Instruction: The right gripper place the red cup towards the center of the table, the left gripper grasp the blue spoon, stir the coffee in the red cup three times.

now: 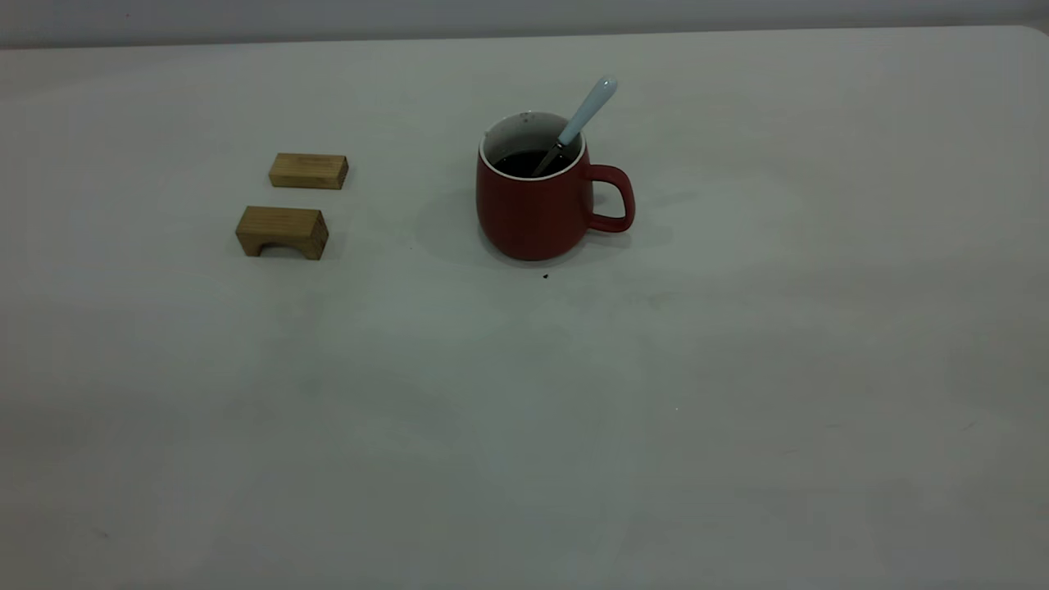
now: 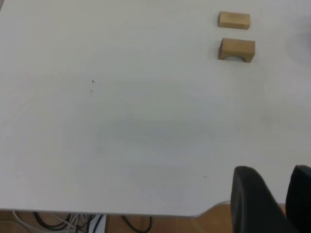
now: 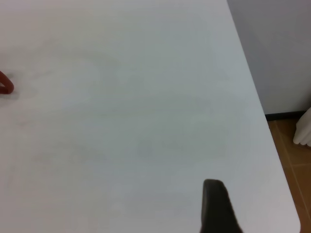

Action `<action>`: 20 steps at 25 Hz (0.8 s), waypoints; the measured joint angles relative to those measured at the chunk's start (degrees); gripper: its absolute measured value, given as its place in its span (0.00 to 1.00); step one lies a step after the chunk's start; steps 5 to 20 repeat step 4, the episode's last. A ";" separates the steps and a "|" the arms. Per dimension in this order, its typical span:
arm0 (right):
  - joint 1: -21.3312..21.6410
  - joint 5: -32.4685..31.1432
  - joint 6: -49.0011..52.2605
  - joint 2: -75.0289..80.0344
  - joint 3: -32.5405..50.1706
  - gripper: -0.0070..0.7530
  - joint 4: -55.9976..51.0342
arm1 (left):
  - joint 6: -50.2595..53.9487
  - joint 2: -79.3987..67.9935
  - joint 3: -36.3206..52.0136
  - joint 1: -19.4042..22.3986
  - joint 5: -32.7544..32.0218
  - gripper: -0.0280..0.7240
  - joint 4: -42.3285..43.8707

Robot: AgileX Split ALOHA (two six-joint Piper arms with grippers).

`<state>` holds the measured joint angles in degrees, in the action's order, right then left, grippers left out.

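The red cup point(image 1: 537, 209) stands upright near the middle of the table point(image 1: 524, 426), its handle pointing to the exterior view's right. Dark coffee point(image 1: 529, 162) fills it below the white rim. The blue spoon point(image 1: 583, 115) leans in the cup, bowl in the coffee and pale handle sticking out over the rim on the handle side. Neither gripper touches it. My left gripper point(image 2: 273, 170) is back over the table's near edge, open and holding nothing. My right gripper point(image 3: 216, 204) shows only as a dark shape, far from the cup's handle point(image 3: 5, 83).
Two wooden blocks lie left of the cup: a flat one point(image 1: 308, 170) and an arched one point(image 1: 282, 231). A black speck point(image 1: 545, 276) sits just in front of the cup. Cables point(image 2: 73, 221) hang below the table edge on the left arm's side.
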<state>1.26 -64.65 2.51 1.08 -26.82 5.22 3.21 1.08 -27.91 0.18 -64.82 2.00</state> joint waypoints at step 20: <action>0.00 0.00 0.00 0.00 0.00 0.66 0.00 | 0.00 0.00 0.00 0.00 0.00 0.36 0.00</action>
